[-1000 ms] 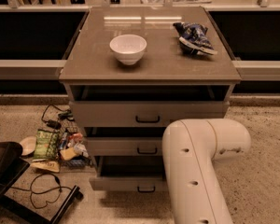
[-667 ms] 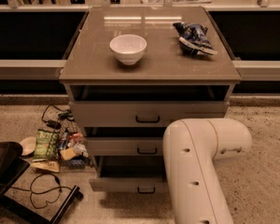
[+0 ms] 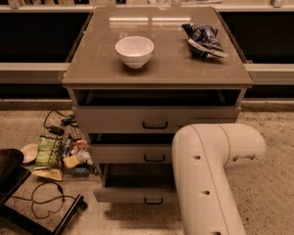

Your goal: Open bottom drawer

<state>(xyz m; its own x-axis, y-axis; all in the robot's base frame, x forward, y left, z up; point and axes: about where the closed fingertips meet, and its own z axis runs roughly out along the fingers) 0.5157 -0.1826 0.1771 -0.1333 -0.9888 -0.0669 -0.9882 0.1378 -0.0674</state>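
Note:
The grey-beige cabinet (image 3: 157, 67) has three drawers. The bottom drawer (image 3: 132, 195) has a shallow flat front with a small black bar handle (image 3: 153, 200). It stands pulled out, with a dark gap showing behind its front. The middle drawer (image 3: 130, 154) and the top drawer (image 3: 154, 119) also stand out a little. My white arm (image 3: 210, 175) covers the right part of the lower drawers. The gripper is out of view, hidden below or behind the arm.
A white bowl (image 3: 134, 51) and a blue chip bag (image 3: 204, 39) lie on the cabinet top. Snack packs (image 3: 49, 151), a white plate (image 3: 28, 152) and cables (image 3: 44, 199) lie on the floor at left. A black chair base (image 3: 10, 180) is at lower left.

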